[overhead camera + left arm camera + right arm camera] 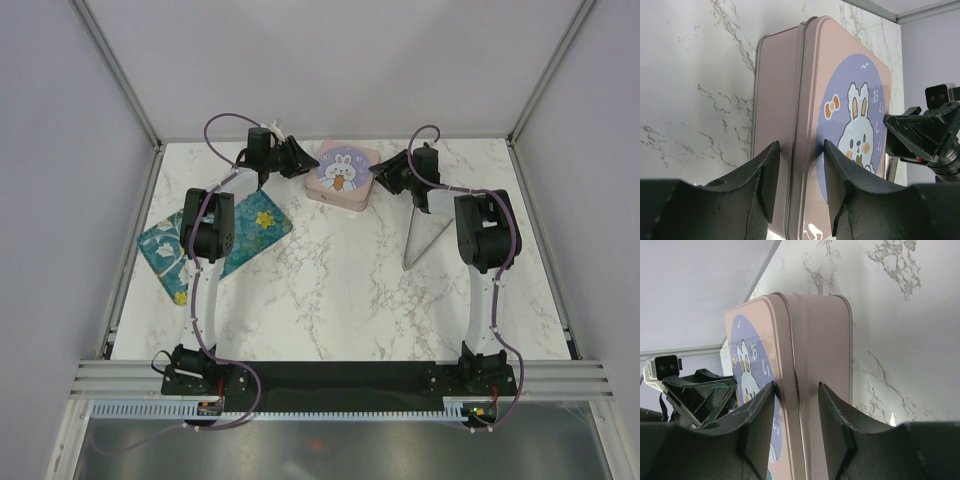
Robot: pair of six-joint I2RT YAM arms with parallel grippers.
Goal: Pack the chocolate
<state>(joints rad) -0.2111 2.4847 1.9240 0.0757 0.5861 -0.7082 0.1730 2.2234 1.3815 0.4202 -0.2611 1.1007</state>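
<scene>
Part-open jaws of left gripper [800, 150] and right gripper [796, 389] straddle opposite rims of pink tin [342, 173]; clamping unclear. Right gripper opening, lid [850, 85] still on. No chocolate in view; tin closed, contents hidden.

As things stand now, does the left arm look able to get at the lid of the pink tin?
Probably yes. The jaws of the left gripper straddle one edge of the lid; the right gripper is at the opposite edge, out of its way. Whether they pinch it is unclear.
</scene>
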